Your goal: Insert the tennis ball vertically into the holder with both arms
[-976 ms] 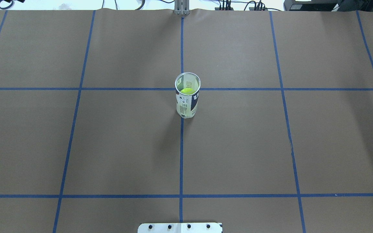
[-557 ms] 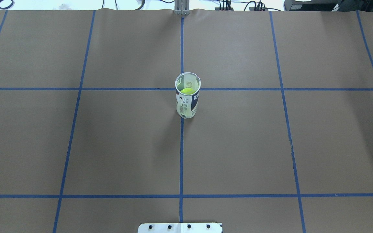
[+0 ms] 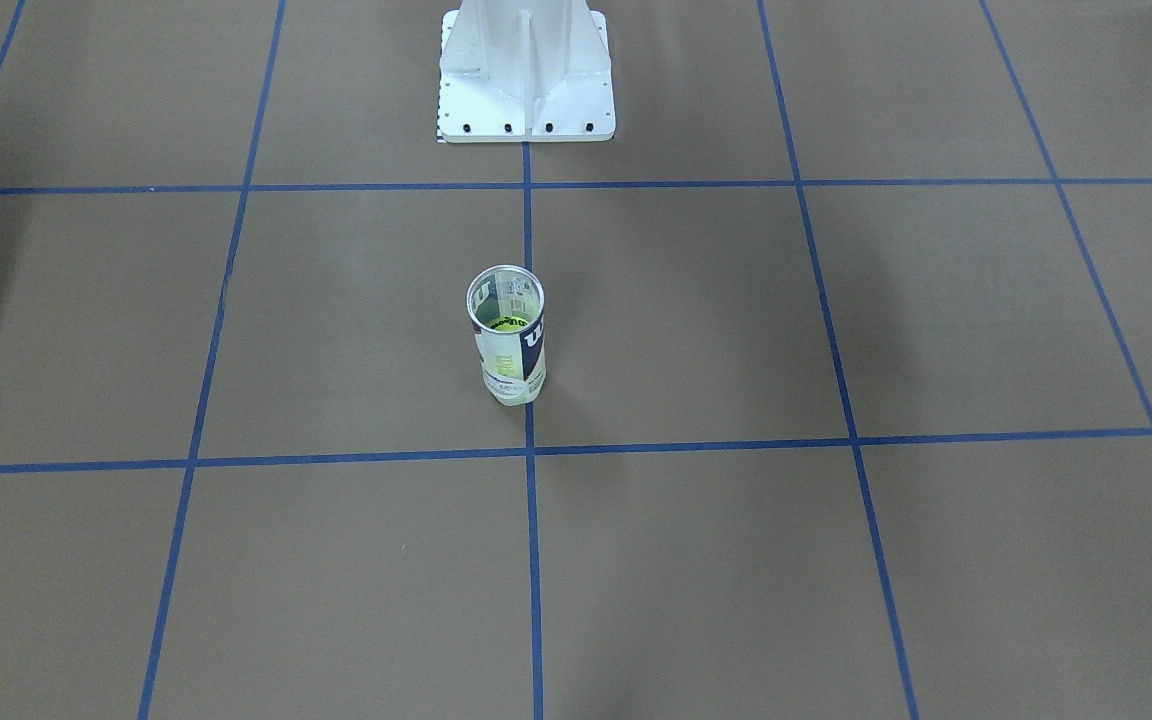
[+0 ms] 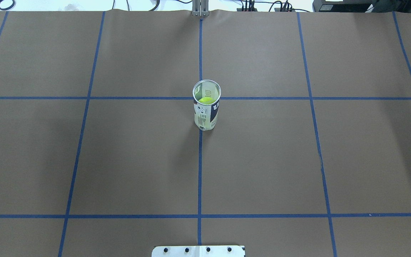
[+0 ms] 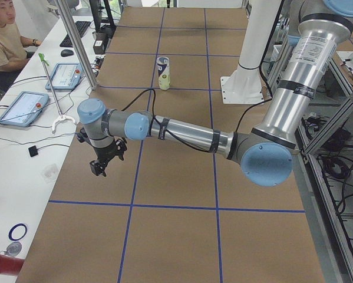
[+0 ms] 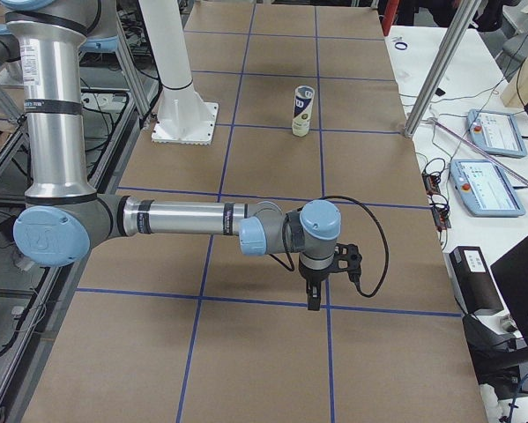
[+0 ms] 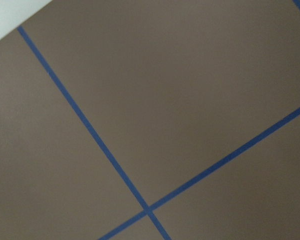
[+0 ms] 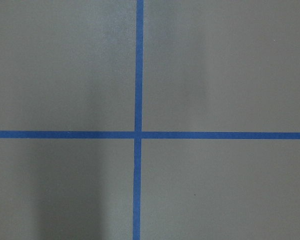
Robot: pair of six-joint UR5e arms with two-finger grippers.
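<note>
Dark tip gone from overhead's left edge | clear, navy-labelled plastic tube holder [image 4: 206,110] upright mid-table, yellow-green tennis ball [image 4: 206,100] inside — insertion looks done | left gripper [image 5: 98,170], right gripper [image 6: 314,302] well away — both wide open

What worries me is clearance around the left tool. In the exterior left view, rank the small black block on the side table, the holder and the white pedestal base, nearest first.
From the left tool:
1. small black block, beside it on the side table.
2. holder, up the table at mid-width.
3. white pedestal base, on the robot's side.
</note>
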